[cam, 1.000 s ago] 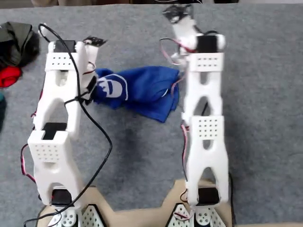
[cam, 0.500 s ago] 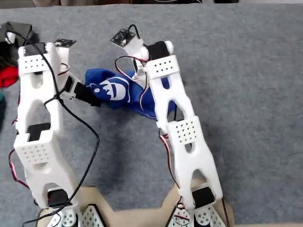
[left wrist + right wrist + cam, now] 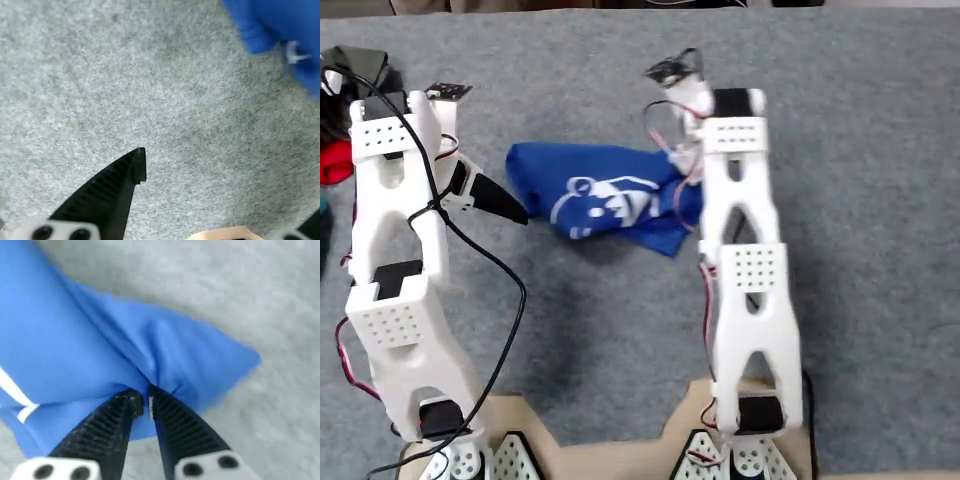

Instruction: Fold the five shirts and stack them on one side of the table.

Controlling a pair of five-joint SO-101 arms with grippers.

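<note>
Left gripper (image 3: 492,196) hangs over the grey table cover (image 3: 880,150), just beside the left end of the blue shirt (image 3: 605,190) and not touching it. The shirt lies bunched near the middle of the table with its white print facing up. The right arm (image 3: 735,200) stands over the shirt's right end. A heap of dark and red clothes (image 3: 345,110) lies at the table's left edge, well apart from the blue shirt.

Left wrist view: one black ribbed finger (image 3: 117,187) is above the grey cover. The jaws are spread wide with nothing between them. A corner of the blue shirt lies apart from the finger.

Right wrist view: the right gripper (image 3: 146,401) is clenched on a pinched fold of the blue shirt. The cloth gathers into creases at the fingertips. Grey cover lies beyond the shirt's edge.
</note>
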